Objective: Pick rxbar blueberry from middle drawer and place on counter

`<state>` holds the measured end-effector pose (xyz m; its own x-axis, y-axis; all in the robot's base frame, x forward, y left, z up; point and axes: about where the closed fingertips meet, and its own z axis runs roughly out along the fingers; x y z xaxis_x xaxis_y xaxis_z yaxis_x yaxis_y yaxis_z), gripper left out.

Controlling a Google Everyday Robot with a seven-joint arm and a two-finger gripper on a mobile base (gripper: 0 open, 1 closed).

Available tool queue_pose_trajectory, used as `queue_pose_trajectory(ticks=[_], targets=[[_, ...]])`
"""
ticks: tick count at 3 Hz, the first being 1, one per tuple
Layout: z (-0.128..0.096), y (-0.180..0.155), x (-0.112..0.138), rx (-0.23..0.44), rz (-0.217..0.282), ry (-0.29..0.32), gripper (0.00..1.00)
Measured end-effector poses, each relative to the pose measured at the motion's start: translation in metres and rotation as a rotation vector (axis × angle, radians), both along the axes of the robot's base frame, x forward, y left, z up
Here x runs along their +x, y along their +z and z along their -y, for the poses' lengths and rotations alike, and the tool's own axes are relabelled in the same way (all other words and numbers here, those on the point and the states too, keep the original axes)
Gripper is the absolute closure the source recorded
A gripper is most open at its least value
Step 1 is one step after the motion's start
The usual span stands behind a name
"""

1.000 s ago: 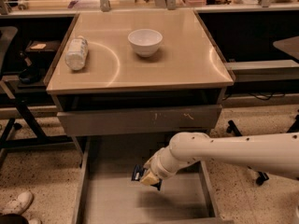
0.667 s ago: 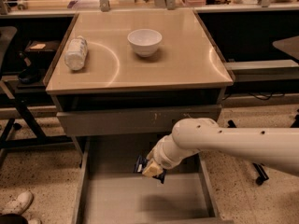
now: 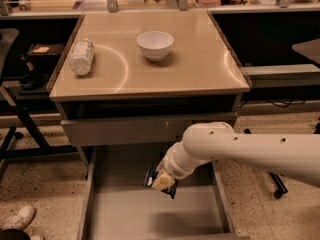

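My gripper point(image 3: 161, 180) hangs from the white arm point(image 3: 250, 151), which reaches in from the right over the open middle drawer point(image 3: 125, 211). It is shut on the rxbar blueberry point(image 3: 149, 176), a small dark navy wrapper that sticks out at the fingers and is held above the grey drawer floor. The tan counter point(image 3: 195, 59) lies above and behind, on the grey cabinet.
A white bowl point(image 3: 155, 45) stands mid-counter and a clear plastic bottle point(image 3: 82, 57) lies at its left. A shut grey drawer front point(image 3: 125, 130) with orange scuffs sits just above the gripper. A white shoe point(image 3: 17, 218) is on the floor at the left.
The gripper has risen from near the drawer floor with the bar in it and moved slightly toward the cabinet; the arm's elbow has lifted.
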<state>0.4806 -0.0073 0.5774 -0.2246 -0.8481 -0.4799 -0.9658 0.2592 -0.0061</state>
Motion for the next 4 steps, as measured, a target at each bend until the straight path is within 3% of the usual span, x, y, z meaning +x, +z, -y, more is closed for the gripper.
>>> queue_pose_trajectory(ticks=[1,3,4], targets=[[0.007,0.024,0.0,-0.03,0.012,-0.016,1.0],[0.041,0.151,0.023,-0.181,0.173,-0.088,1.0],[0.058,0.2,0.042,-0.232,0.259,-0.112,1.0]])
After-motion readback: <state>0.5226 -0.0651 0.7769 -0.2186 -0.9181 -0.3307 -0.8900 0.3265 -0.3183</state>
